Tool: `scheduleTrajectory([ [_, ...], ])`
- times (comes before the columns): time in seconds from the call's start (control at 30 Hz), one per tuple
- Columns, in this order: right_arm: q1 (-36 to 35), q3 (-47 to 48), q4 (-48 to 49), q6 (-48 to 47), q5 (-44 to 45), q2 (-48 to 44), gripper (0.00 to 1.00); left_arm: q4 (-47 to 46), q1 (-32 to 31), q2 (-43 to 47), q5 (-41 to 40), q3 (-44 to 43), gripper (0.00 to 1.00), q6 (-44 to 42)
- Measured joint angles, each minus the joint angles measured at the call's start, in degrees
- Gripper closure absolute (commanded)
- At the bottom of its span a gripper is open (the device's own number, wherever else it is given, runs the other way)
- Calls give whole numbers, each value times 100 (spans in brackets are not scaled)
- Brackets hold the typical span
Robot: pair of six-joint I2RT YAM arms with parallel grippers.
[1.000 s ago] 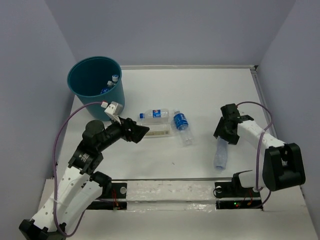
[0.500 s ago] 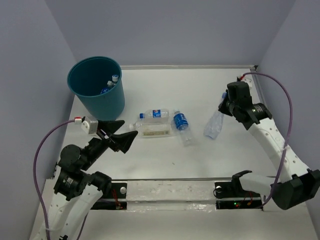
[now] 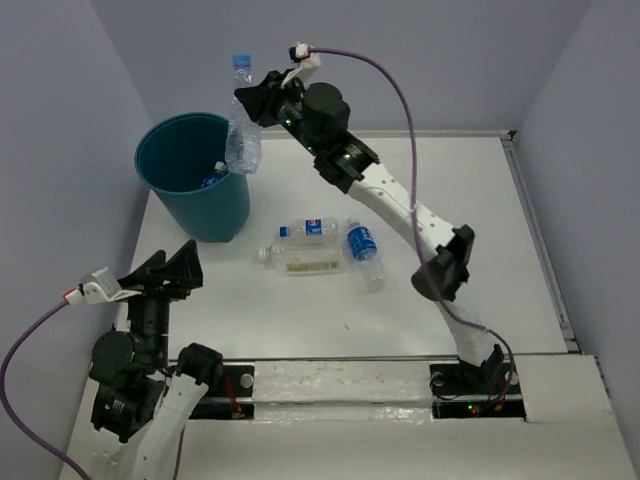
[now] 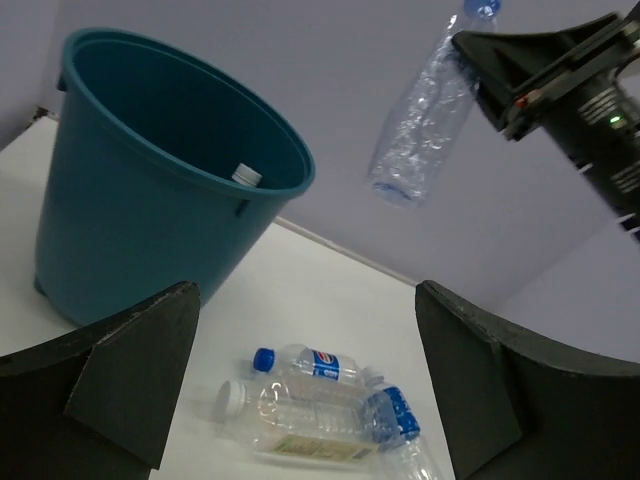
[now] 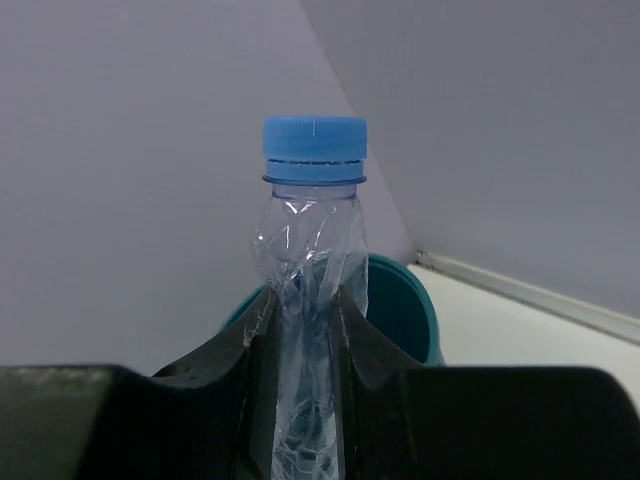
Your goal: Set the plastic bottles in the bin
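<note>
The right gripper, closed on a crumpled bottle hanging cap-up, holds it above the right rim of the bin at the bench's far left corner, while the left gripper gapes empty near the bench's near left corner.

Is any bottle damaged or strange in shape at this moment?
Yes. The clear bottle held in the right gripper is crushed: its wall is twisted and creased just below the blue cap. It hangs cap up, high by the rim of the teal bin. Nothing else stands out.
</note>
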State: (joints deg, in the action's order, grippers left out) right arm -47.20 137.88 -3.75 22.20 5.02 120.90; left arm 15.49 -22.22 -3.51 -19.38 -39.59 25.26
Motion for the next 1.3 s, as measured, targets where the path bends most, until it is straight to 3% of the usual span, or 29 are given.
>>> scheduleTrajectory([
  [0.1, -98, 1119, 588, -15, -262, 1360, 94, 133, 17, 175, -542, -37, 1, 190],
  [0.23, -216, 1130, 1399, 149, -282, 1956, 94, 267, 20, 153, -769, -39, 1, 313],
  [0.47, -505, 1198, 2479, 404, 4, 2074, 94, 291, 15, 127, -785, -39, 1, 365],
  [0.67, -564, 313, 3045, 509, 308, 1445, 88, 282, 15, 127, -710, -28, 1, 409],
  [0.87, -566, 1886, 3351, 326, 772, 2260, 90, 254, 17, 111, -481, 74, 1, 525],
  [1.1, -566, 1799, 3512, 269, 1296, 2841, 88, 236, 15, -28, -400, 74, 1, 527],
  [1.3, -538, 1718, 3626, 463, 1515, 3073, 78, 236, 15, -136, -348, 74, 1, 529],
])
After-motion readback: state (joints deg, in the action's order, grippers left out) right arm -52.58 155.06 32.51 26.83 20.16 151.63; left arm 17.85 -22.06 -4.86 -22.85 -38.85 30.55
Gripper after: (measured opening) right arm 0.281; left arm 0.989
